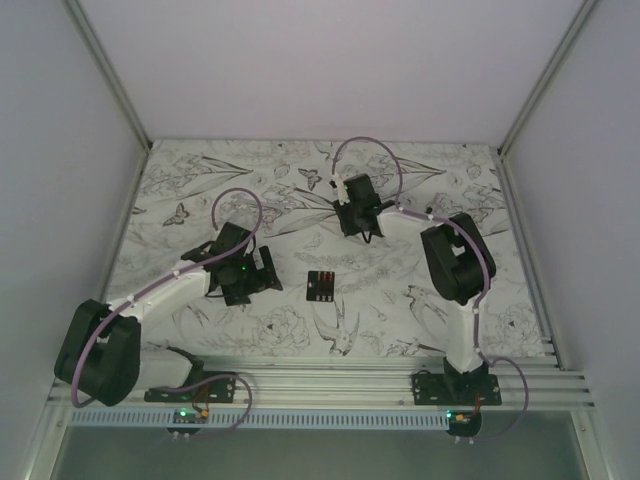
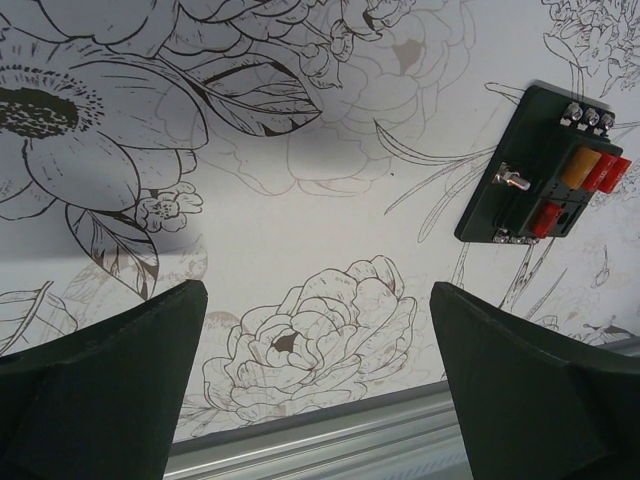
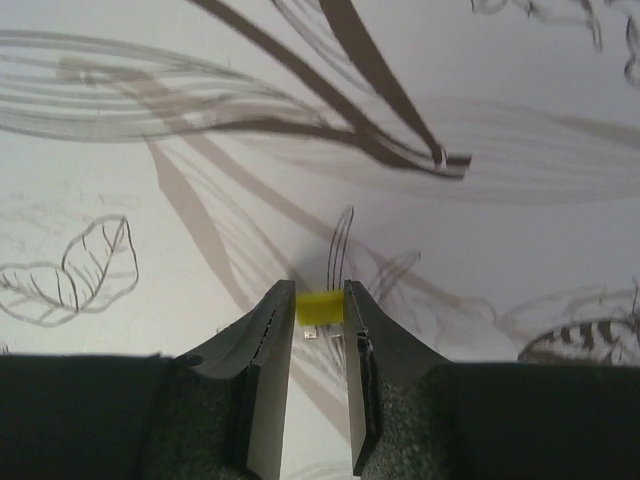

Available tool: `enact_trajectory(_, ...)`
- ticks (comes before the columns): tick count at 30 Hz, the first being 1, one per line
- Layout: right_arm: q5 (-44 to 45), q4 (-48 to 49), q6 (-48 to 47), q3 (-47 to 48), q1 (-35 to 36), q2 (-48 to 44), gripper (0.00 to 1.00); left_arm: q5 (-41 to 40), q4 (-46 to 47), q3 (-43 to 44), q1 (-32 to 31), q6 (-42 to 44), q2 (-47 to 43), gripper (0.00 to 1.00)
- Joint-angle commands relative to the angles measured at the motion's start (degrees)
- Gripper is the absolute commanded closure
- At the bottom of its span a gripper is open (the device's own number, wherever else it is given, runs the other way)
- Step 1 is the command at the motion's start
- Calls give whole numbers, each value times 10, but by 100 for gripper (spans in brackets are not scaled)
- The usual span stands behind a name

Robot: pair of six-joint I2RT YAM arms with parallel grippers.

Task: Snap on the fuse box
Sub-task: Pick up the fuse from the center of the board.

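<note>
The fuse box (image 1: pixel 321 286) is a small black square box lying on the flower-patterned table between the two arms. In the left wrist view the fuse box (image 2: pixel 545 170) shows at the upper right with an orange fuse and red fuses in its face. My left gripper (image 2: pixel 318 375) is open and empty, to the left of the box and apart from it. My right gripper (image 3: pixel 320 305) is shut on a small yellow fuse (image 3: pixel 320 306), pinched between the fingertips with its metal legs showing, close above the table. In the top view the right gripper (image 1: pixel 356 222) is behind the box.
The aluminium rail (image 2: pixel 330 440) at the table's near edge runs below the left gripper. White walls with metal posts (image 1: pixel 105 70) close in the table on three sides. Purple cables (image 1: pixel 372 145) loop over both arms.
</note>
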Motion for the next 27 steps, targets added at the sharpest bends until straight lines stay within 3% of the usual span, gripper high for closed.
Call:
enact_trajectory(1,11,-76,30,-44,1,-34,71,14,5,-9,4,-1,3,0)
enact_trajectory(15,59,-140,128,-245,43,-200,68,29,14,-5,4,-6,11,0)
enact_trajectory(27,31,-168,116,-243,47,-218,60,44,22,-5,4,-9,15,0)
